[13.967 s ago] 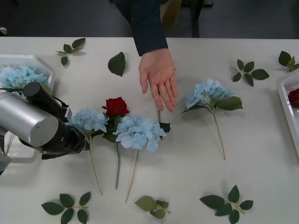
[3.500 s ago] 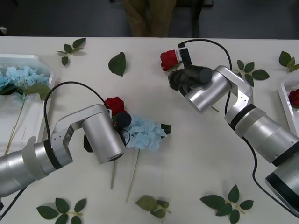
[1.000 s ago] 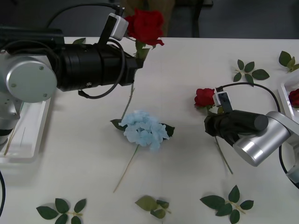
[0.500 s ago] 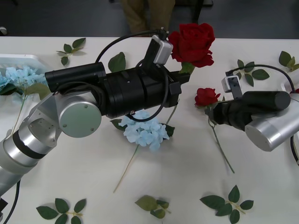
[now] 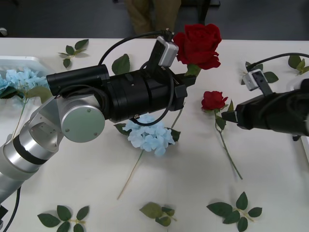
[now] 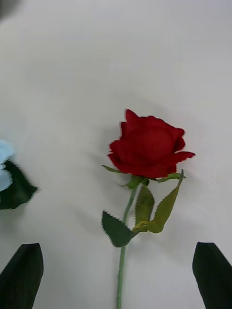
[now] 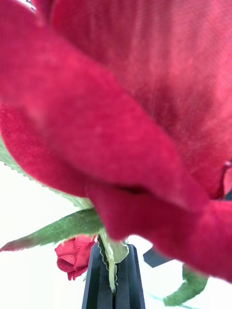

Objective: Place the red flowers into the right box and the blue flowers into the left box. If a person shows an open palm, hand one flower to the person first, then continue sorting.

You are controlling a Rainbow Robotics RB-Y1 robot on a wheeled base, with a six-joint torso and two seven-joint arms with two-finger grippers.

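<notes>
The left gripper pinches a red rose aloft by its stem, bound for the right box. The right gripper, open, straddles another rose on the worktop; next it should descend and close.

A wide, smooth white bench spans the front view under even, soft light. Beyond its far edge lies a dark grey floor, dim and in shadow.

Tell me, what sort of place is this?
Probably a robot test bench, not a flower shop: a plain white table strewn with artificial flowers, a white sorting tray at its left edge, and two metal arms working, the left gripper holding a red rose.
</notes>
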